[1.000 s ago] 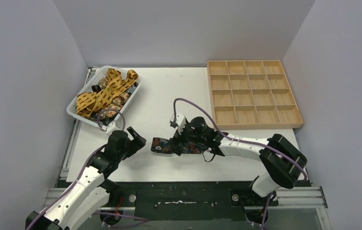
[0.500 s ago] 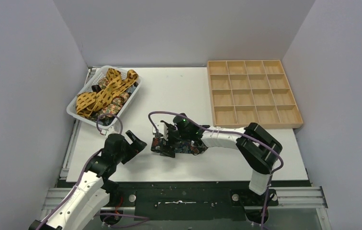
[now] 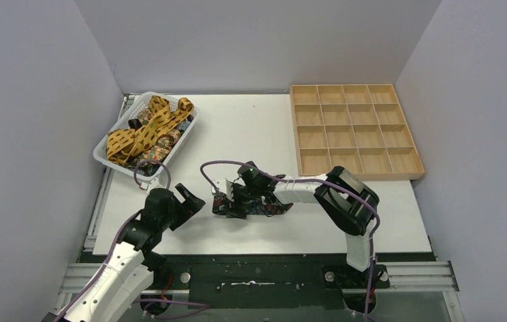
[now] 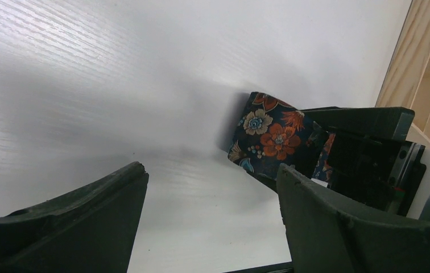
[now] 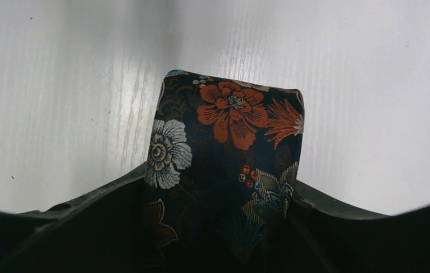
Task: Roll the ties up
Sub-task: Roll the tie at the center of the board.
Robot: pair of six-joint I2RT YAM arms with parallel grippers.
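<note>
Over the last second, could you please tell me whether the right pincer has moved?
Yes. Seen from above, the right pincer has slid left along the floral tie, farther from the fixed wooden tray and nearer the left pincer.

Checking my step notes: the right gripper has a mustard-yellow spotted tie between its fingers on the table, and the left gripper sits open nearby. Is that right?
Not quite. The right wrist view shows the tie between the fingers of the right gripper is dark navy with flowers, not mustard-yellow spotted. The rest stands: it lies on the table, left gripper open nearby.
</note>
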